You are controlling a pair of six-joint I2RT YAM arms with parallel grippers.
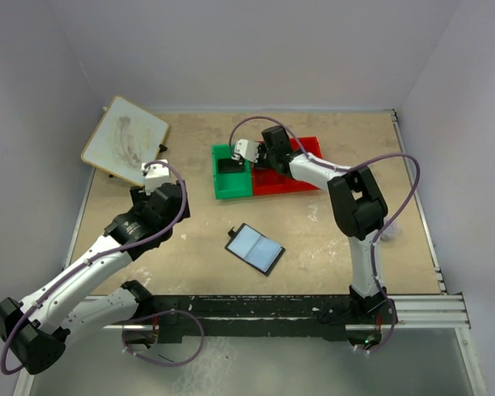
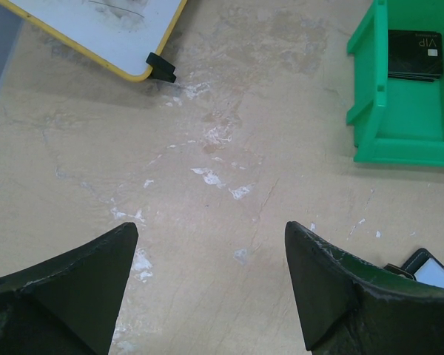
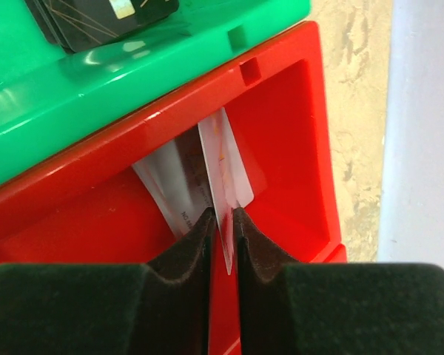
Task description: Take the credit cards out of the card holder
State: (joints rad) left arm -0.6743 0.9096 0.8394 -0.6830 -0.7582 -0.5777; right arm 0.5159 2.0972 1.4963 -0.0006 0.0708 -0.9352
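Rt tool (image 3: pixel 222 217) pinching pale card (image 3: pixel 223 155), lt tool (image 2: pixel 211 229) agape — black card (image 2: pixel 413 55) marked "VIP"

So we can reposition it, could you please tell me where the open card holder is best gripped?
The card holder lies open and flat on the table, inside up. Probably come from above, tilted, and pinch one outer edge: only its thin rim offers purchase.

Card holder (image 1: pixel 255 248) open, flat on table (image 1: pixel 338 239); right gripper (image 1: pixel 252 158) low where green bin (image 1: pixel 231 186) meets red bin (image 1: pixel 301 181).

Overhead, wrist close-ups — green bin (image 1: pixel 231 191) shared
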